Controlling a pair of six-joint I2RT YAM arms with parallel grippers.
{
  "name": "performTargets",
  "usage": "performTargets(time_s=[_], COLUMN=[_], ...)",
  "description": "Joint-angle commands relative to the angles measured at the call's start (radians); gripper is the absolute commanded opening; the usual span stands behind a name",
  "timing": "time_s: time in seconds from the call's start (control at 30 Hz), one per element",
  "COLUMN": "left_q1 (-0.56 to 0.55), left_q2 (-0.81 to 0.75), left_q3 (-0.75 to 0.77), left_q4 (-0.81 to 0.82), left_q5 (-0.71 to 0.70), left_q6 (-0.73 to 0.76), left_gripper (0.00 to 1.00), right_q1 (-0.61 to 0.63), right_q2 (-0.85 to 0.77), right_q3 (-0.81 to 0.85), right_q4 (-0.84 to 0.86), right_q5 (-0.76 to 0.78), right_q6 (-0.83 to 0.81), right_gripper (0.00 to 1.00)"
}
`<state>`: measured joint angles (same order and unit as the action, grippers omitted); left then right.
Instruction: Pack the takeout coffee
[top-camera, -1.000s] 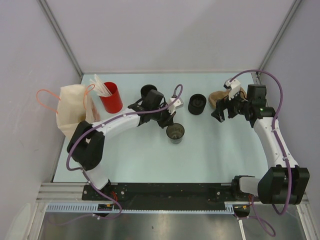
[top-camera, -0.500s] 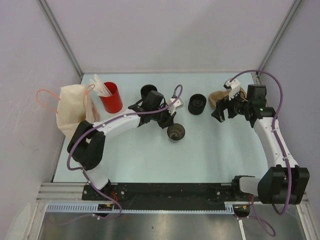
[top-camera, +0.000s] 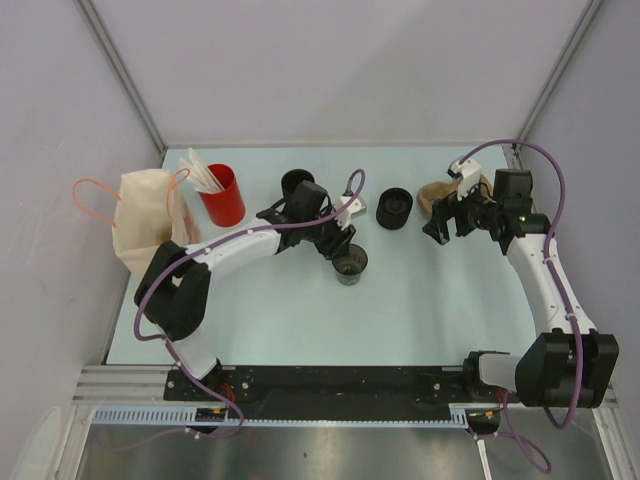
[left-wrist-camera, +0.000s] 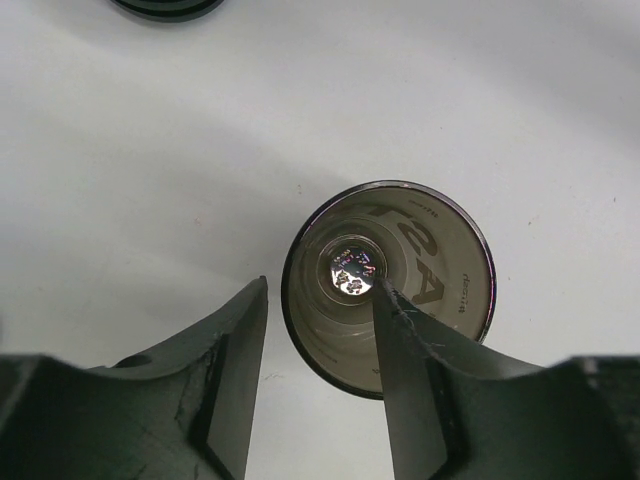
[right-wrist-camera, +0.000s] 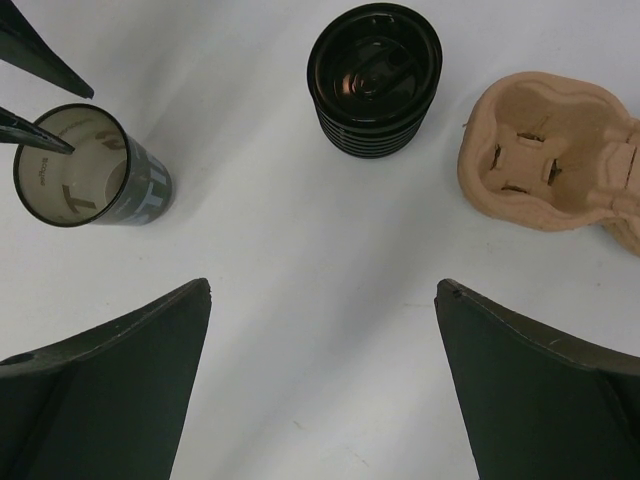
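Observation:
The takeout coffee cup (top-camera: 350, 265) stands upright on the table near the middle, dark outside with a pale, empty inside (left-wrist-camera: 400, 280). My left gripper (top-camera: 340, 248) hangs over its far rim and is open (left-wrist-camera: 320, 285). One finger (left-wrist-camera: 410, 360) reaches inside the cup, the other (left-wrist-camera: 235, 350) stands outside it, with a gap to the cup wall. My right gripper (top-camera: 437, 228) is wide open (right-wrist-camera: 325, 285) over bare table with nothing between its fingers. The cup (right-wrist-camera: 90, 170) lies far to its left.
A squat ribbed black round piece (top-camera: 394, 207) (right-wrist-camera: 375, 80) sits between the arms. A brown pulp cup carrier (top-camera: 437, 193) (right-wrist-camera: 550, 160) lies by the right gripper. A red cup with white sticks (top-camera: 222, 195) and a cloth bag (top-camera: 145, 225) are at the left. Another black round thing (top-camera: 295, 182) sits behind the left arm.
The left jaws have parted and let go of the cup's wall. The cup tipped briefly and now stands upright in nearly the same spot. The right arm has not moved.

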<state>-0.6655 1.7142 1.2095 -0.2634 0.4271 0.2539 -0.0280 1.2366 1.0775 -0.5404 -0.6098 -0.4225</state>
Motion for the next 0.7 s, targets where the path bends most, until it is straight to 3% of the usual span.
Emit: performTargets(time_s=[0.0, 0.17, 0.37, 0.67], left_q1=[0.001, 0.029, 0.096, 0.274], left_q2=[-0.044, -0.074, -0.155, -0.33], left_q3=[0.044, 0.094, 0.14, 0.098], left_q4=[0.013, -0.037, -0.092, -0.117], left_q5=[-0.004, -0.007, -0.024, -0.092], left_q6=[0.018, 0.039, 0.061, 0.076], left_gripper=[0.55, 0.71, 0.99, 0.99], right_q1=[-0.004, -0.004, -0.001, 0.105], right_q2=[0.012, 0.032, 0.064, 0.122], right_q3=[0.001, 0.001, 0.001, 0.015], right_q4=[0.034, 0.039, 0.079, 0.331], right_q5=[-0.011, -0.019, -0.041, 0.111], right_q6=[-0.007, 0.01, 0.068, 0.163], right_gripper=[0.99, 1.0, 1.0, 1.0])
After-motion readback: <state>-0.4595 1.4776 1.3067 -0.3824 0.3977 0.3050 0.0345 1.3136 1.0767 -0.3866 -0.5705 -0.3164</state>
